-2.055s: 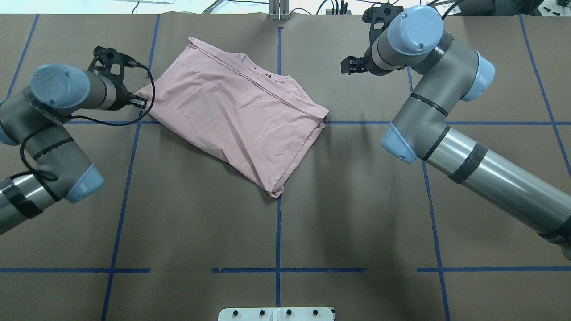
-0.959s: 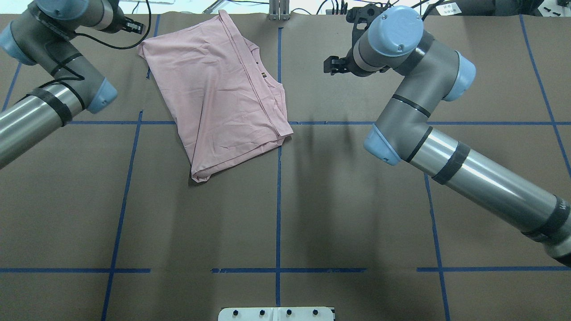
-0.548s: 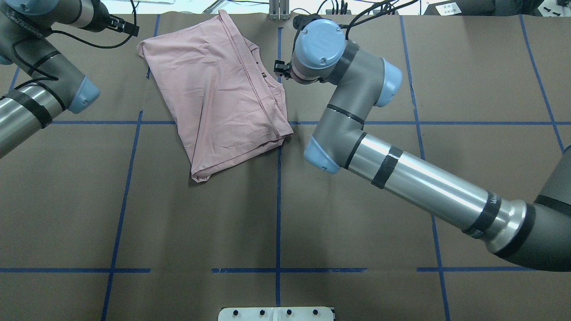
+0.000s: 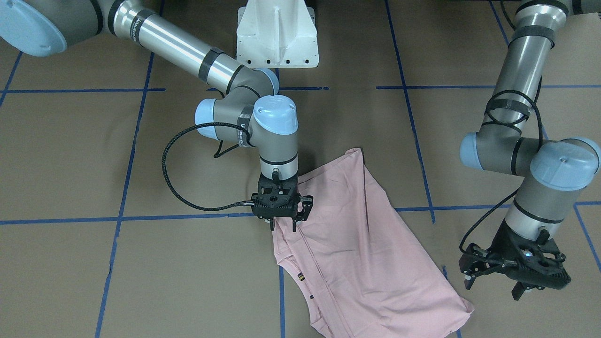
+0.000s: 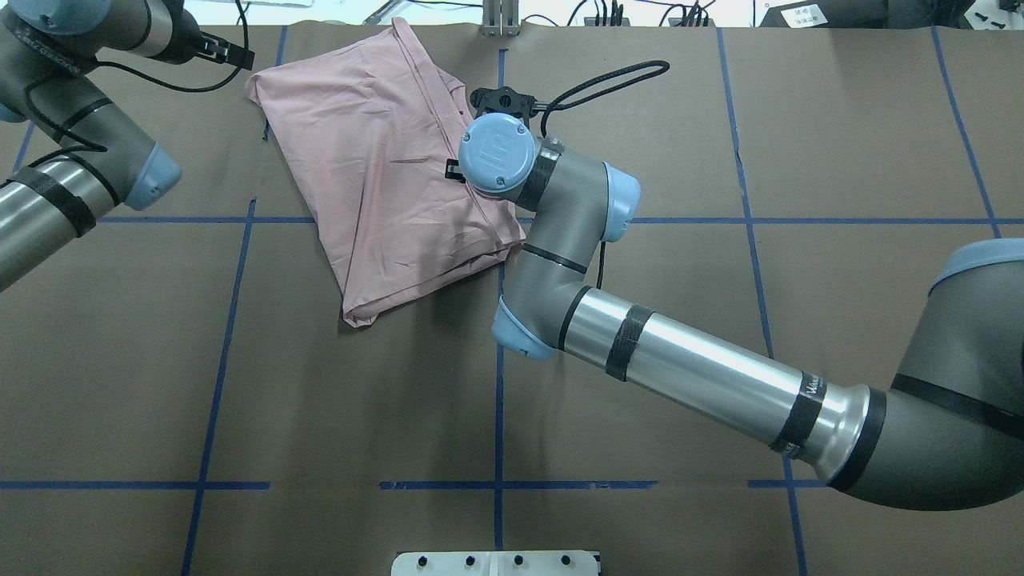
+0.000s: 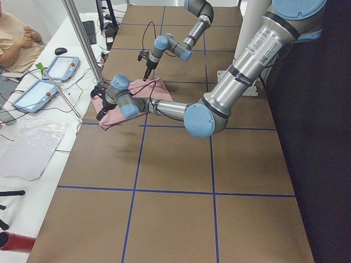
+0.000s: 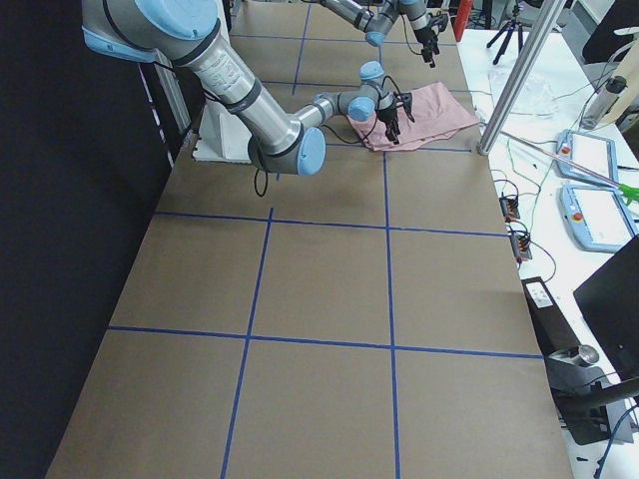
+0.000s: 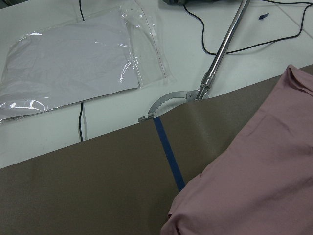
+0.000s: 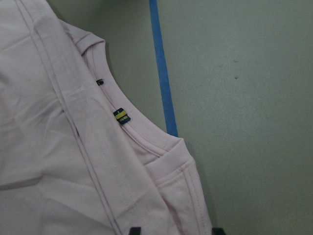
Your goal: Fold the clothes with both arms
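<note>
The counter (image 5: pixel 640 360) is covered in matte brown paper, ruled into squares by blue tape (image 5: pixel 498 384). The right arm (image 5: pixel 704 376), a smooth silver tube with grey joints, reaches in from 4 o'clock. The left arm (image 5: pixel 48 208) bends in at 10 o'clock. A pale pink T-shirt (image 5: pixel 376 160), soft knit and lightly creased, lies folded into a slanted four-sided slab at about 11 o'clock on the counter, running to its far edge. The right claw (image 4: pixel 283 226) points down at the shirt's 3 o'clock edge, closing, its fingertips (image 9: pixel 135 230) spread either side of a stitched hem. The left claw (image 4: pixel 493 287) hangs released, just off the shirt's 10 o'clock corner. A small yellow-and-black label (image 9: pixel 121 116) sits on the ribbed neckline.
</note>
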### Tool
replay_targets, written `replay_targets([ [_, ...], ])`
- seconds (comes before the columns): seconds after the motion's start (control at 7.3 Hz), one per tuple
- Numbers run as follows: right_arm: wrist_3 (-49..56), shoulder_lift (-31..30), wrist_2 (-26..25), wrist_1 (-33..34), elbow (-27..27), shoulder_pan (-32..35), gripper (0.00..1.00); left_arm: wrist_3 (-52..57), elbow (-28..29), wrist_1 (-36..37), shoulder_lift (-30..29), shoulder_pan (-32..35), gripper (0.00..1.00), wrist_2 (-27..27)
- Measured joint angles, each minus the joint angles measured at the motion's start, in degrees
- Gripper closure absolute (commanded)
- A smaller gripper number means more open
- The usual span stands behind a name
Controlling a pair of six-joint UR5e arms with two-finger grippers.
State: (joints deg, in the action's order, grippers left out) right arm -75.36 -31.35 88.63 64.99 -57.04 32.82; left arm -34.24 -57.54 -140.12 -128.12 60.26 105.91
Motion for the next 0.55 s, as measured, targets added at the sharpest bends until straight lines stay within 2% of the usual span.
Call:
replay_targets([
  [0.55, 1.83, -0.44, -0.77, 0.17, 0.6, -0.34, 0.48, -1.62, -0.69, -0.07, 0.56, -0.89, 0.0, -0.08],
])
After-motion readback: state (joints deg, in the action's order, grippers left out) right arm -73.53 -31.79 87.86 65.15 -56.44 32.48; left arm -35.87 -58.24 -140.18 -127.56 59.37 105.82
